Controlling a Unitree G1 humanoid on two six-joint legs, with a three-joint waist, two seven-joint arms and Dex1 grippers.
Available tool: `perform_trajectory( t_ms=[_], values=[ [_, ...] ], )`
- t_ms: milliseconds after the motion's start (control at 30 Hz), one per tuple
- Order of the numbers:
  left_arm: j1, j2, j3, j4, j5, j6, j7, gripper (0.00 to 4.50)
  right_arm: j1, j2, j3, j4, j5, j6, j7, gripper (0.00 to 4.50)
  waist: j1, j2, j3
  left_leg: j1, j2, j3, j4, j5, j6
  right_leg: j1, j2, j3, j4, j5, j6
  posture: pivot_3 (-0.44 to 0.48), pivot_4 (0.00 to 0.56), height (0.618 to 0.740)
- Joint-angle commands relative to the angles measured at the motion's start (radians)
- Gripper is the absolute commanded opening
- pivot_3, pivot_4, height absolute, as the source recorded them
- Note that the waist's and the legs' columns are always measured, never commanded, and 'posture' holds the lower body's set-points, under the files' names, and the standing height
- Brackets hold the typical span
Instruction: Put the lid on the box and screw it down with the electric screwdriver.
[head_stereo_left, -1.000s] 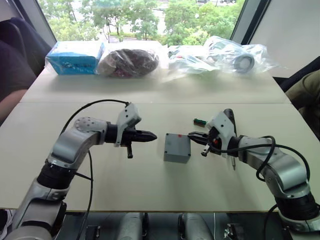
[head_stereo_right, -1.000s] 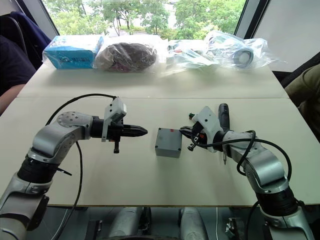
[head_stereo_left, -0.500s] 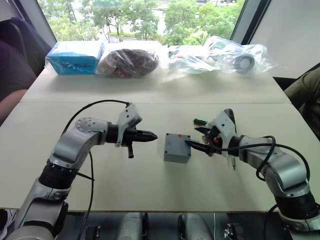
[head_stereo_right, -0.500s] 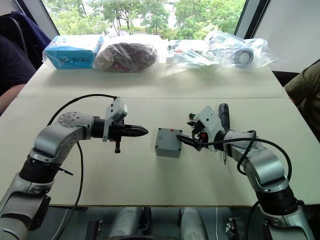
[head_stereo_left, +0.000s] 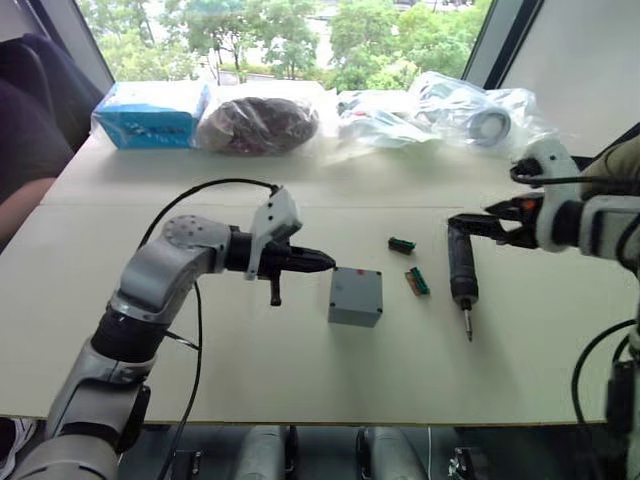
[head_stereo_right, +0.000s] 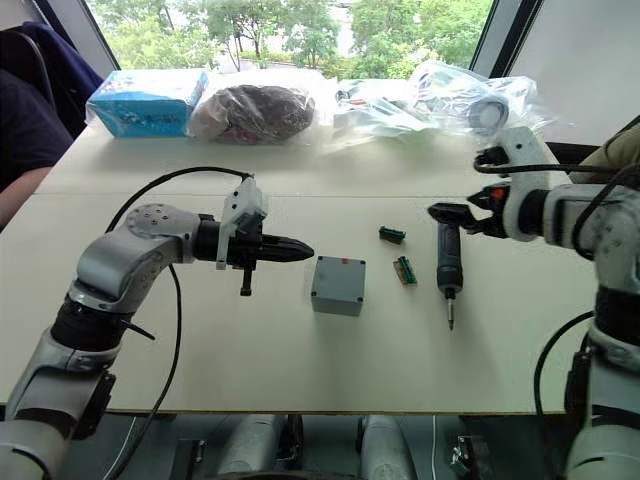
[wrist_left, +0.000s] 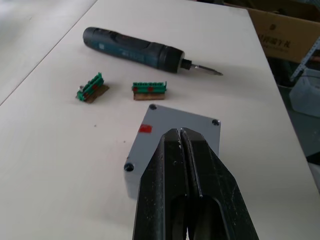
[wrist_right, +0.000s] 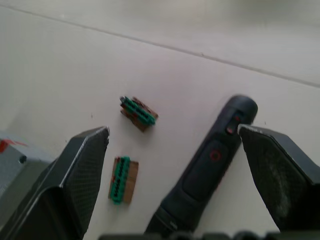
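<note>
Pale tabletop (head_stereo_left: 250, 360) carries everything. Right gripper (head_stereo_right: 452, 216), spread wide and empty, hovers over the electric screwdriver (head_stereo_left: 461, 268). Left gripper (head_stereo_left: 322, 263), pinched shut and empty, points at the box (head_stereo_left: 355, 296) just ahead, lid (wrist_left: 176, 129) already seated. Screws seemingly remain undriven.

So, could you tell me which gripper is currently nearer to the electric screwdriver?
Right. The right gripper hovers open just above the electric screwdriver at its rear end. The left gripper is shut, on the left side of the box.
</note>
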Motion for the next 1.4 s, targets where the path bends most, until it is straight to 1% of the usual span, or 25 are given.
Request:
perform_trajectory(
  t_ms=[33, 133, 267, 333, 567, 733, 833, 967, 1033, 1100, 1167, 1267, 1333, 1400],
  values=[
    [-0.008, -0.012, -0.011, -0.056, -0.017, -0.013, 0.003, 0.0, -0.062, -0.031, 0.097, 0.144, 0.005, 0.024, 0.043, 4.42, -0.005, 0.0, 0.0, 0.0, 0.0, 0.0, 0.0, 0.0, 0.0, 0.0, 0.0, 0.0, 0.0, 0.0, 0.0, 0.0, 0.15, 0.74],
    [0.009, -0.018, -0.018, -0.08, -0.019, -0.006, 0.014, 0.0, -0.164, -0.032, 0.255, 0.302, -0.028, 0.022, 0.093, 4.42, -0.02, 0.002, 0.0, 0.0, 0.0, 0.001, 0.0, 0.0, 0.0, -0.002, 0.0, 0.002, 0.002, 0.0, 0.0, 0.0, 0.15, 0.74],
    [0.026, -0.013, -0.024, -0.107, -0.01, -0.001, 0.034, 0.0, -0.239, -0.021, 0.406, 0.43, -0.074, -0.061, 0.181, 4.42, -0.022, 0.002, 0.0, 0.0, 0.0, 0.001, -0.001, 0.0, 0.0, -0.002, 0.001, 0.002, 0.0, 0.0, 0.0, 0.0, 0.15, 0.74],
    [0.038, -0.001, -0.019, -0.137, -0.015, 0.008, 0.044, 0.0, -0.282, 0.003, 0.471, 0.508, -0.106, -0.089, 0.214, 4.42, -0.021, 0.002, 0.0, 0.0, 0.0, 0.002, -0.001, 0.0, 0.0, -0.002, 0.001, 0.002, 0.0, 0.0, 0.0, 0.0, 0.15, 0.74],
    [0.058, 0.009, -0.002, -0.192, -0.034, 0.05, 0.101, 0.0, -0.356, 0.064, 0.621, 0.67, -0.207, -0.187, 0.336, 4.42, -0.019, 0.002, 0.0, 0.0, 0.0, 0.002, -0.001, 0.0, -0.001, -0.002, 0.0, 0.002, 0.001, 0.0, 0.0, 0.0, 0.15, 0.74],
    [0.062, 0.001, 0.003, -0.202, -0.049, 0.077, 0.143, 0.0, -0.357, 0.101, 0.715, 0.72, -0.281, -0.249, 0.418, 4.42, -0.022, 0.002, 0.0, 0.0, 0.0, 0.002, -0.001, 0.001, -0.001, -0.002, 0.001, 0.002, 0.001, 0.0, 0.0, 0.0, 0.15, 0.74],
    [0.066, 0.003, 0.003, -0.201, -0.054, 0.078, 0.153, 0.0, -0.359, 0.118, 0.745, 0.749, -0.322, -0.273, 0.455, 4.42, -0.022, 0.001, 0.0, 0.0, 0.0, 0.002, 0.0, 0.001, -0.001, -0.002, 0.001, 0.002, 0.001, 0.0, 0.0, 0.0, 0.15, 0.74],
    [0.071, 0.007, 0.004, -0.191, -0.049, 0.068, 0.17, 0.0, -0.334, 0.126, 0.775, 0.756, -0.355, -0.277, 0.508, 3.32, -0.022, 0.001, 0.0, 0.002, 0.0, 0.002, 0.0, 0.001, -0.001, 0.0, 0.001, 0.002, 0.001, 0.0, 0.0, 0.0, 0.15, 0.74],
    [0.073, 0.008, 0.002, -0.193, -0.048, 0.066, 0.175, 0.0, -0.312, 0.115, 0.793, 0.732, -0.378, -0.282, 0.526, 2.58, -0.021, 0.0, 0.0, 0.002, 0.0, 0.002, 0.0, 0.001, -0.002, 0.0, 0.001, 0.002, 0.001, 0.0, 0.0, 0.0, 0.15, 0.74],
    [0.069, 0.007, 0.002, -0.189, -0.05, 0.063, 0.178, 0.0, -0.291, 0.105, 0.801, 0.716, -0.394, -0.28, 0.538, 2.0, -0.02, 0.0, -0.001, 0.002, 0.0, 0.001, 0.0, 0.001, -0.002, 0.0, 0.001, 0.002, 0.001, 0.0, 0.0, 0.0, 0.15, 0.74],
    [0.064, 0.003, 0.001, -0.179, -0.048, 0.057, 0.179, 0.0, -0.271, 0.093, 0.794, 0.706, -0.409, -0.284, 0.54, 1.94, -0.016, -0.001, -0.001, 0.002, 0.0, 0.001, 0.0, 0.001, -0.002, 0.001, 0.001, 0.001, 0.001, 0.0, 0.0, 0.0, 0.15, 0.74],
    [0.06, 0.0, -0.005, -0.164, -0.043, 0.046, 0.179, 0.0, -0.278, 0.101, 0.743, 0.74, -0.425, -0.282, 0.515, 1.93, -0.01, -0.002, -0.001, 0.003, 0.0, 0.001, 0.0, 0.001, -0.002, 0.002, 0.0, 0.001, 0.0, 0.0, 0.0, 0.0, 0.15, 0.74],
    [0.056, 0.0, -0.009, -0.139, -0.038, 0.029, 0.168, 0.0, -0.338, 0.108, 0.641, 0.827, -0.437, -0.349, 0.455, 1.91, -0.007, -0.002, -0.001, 0.004, 0.0, 0.001, 0.0, 0.001, -0.002, 0.004, 0.0, 0.001, 0.0, 0.0, 0.0, 0.0, 0.15, 0.74],
    [0.053, 0.0, -0.012, -0.119, -0.035, 0.016, 0.161, 0.0, -0.364, 0.102, 0.592, 0.856, -0.451, -0.425, 0.434, 1.91, -0.007, -0.002, -0.001, 0.008, 0.0, 0.001, 0.0, 0.001, -0.002, 0.007, 0.0, 0.001, -0.001, 0.0, 0.0, 0.0, 0.15, 0.74]
  ],
)
